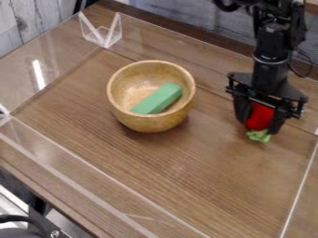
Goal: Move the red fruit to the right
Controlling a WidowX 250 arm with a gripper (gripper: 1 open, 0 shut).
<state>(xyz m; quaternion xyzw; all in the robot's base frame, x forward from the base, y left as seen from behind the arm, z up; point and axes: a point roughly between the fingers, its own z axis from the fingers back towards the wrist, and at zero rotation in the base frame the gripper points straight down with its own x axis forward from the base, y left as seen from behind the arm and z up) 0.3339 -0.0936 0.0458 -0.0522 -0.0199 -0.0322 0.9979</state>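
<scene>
The gripper (pixel 262 115) is seen pointing straight down at the right side of the table (pixel 149 177), its jaws spread apart. The red fruit (pixel 258 118) sits between the open fingers, low on the wood, with its green leafy end (pixel 259 136) poking out just below and toward the camera from the fingertips. Whether the finger pads touch the fruit cannot be told at this size; no clamp is evident, and the fruit is judged to rest on the table by itself.

Well off to the hand's left in the picture stands the wooden bowl (pixel 121 109), with the flat green block (pixel 158 98) lying inside it. Neither is near the fingers. The clear wall (pixel 302 191) runs close by on the hand's other side.

Handling, as judged: the fruit is taken for a small, light toy, probably hard and smooth, so some slipperiness and rolling on release is expected. The red body is the part to be gripped, across its widest section; the leafy end is thin and is best left free. Breakage is not thought likely.

Pick-up at the right appears not yet accomplished.
</scene>
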